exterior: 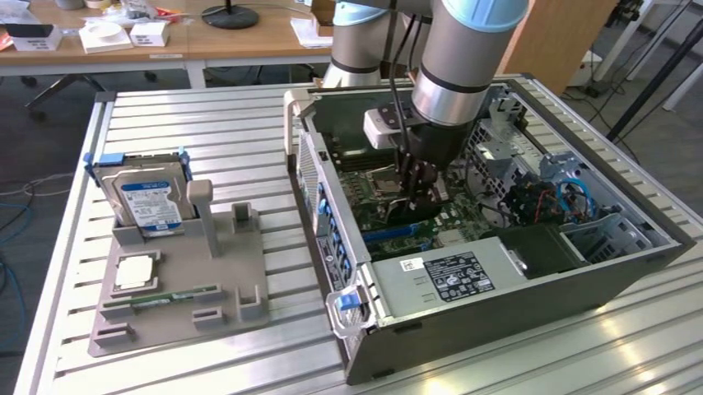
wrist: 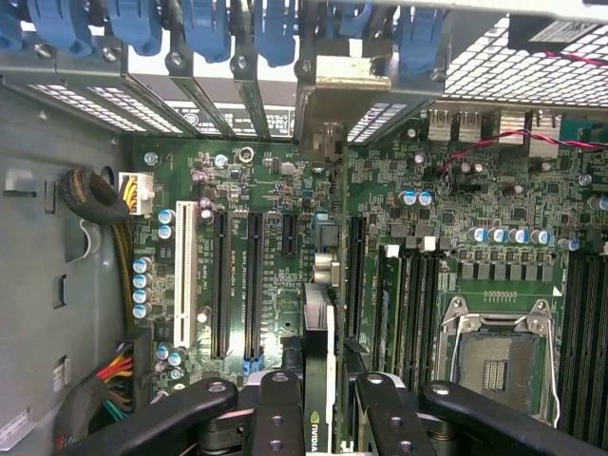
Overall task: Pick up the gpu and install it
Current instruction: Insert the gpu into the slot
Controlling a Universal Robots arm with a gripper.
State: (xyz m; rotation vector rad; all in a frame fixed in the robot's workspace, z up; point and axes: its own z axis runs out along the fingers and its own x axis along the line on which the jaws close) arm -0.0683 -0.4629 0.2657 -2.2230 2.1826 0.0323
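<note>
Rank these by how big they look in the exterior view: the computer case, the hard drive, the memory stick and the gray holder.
Largest to smallest:
1. computer case
2. gray holder
3. hard drive
4. memory stick

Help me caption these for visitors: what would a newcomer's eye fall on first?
First, the big robot arm reaching into the open computer case on the exterior view's right, its gripper clamped on a graphics card above the green motherboard. Next, the hard drive with a blue label, upright in a grey holder on the exterior view's left.
</note>
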